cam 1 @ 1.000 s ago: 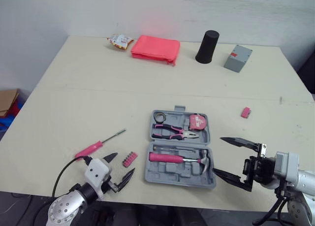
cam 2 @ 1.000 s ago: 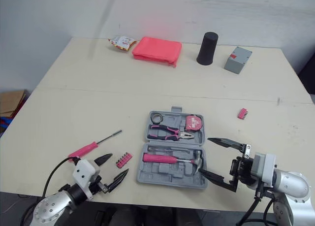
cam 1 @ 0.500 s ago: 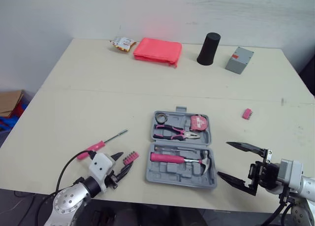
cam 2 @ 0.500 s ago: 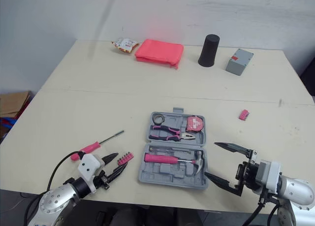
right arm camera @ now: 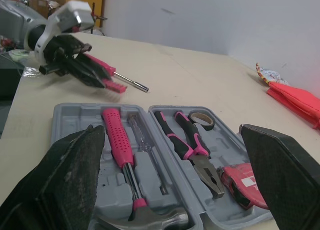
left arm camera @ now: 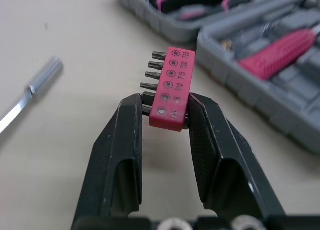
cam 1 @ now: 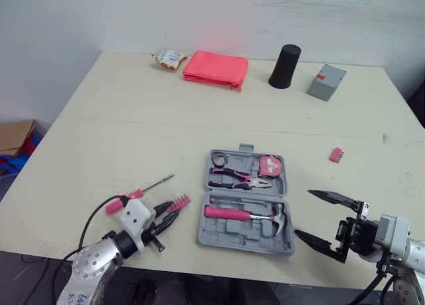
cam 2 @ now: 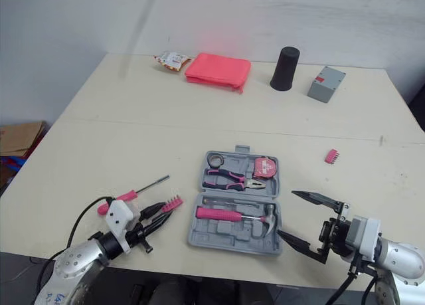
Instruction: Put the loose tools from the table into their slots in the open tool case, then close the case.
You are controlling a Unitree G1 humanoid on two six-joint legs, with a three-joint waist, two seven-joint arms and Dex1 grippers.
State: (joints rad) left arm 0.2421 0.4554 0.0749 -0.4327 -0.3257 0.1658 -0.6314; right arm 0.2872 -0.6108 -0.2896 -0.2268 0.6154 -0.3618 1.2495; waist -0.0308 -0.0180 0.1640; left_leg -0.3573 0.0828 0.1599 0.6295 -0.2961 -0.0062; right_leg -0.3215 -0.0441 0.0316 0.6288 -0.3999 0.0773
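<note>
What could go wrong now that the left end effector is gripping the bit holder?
The left end effector pinches the bit holder only at one end, so it may pivot or slip on the way to the case. The screwdriver lies close by and could get knocked.

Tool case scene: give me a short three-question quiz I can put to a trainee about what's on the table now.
1. True or false: the left jaws are shut on the pink bit holder.
2. Which tool lies loose on the table, outside the tool case? A hammer, B pliers, C screwdriver.
3. Fill in: the right jaws, beside the case, stand ____.
Key: 1 true; 2 C; 3 open.
</note>
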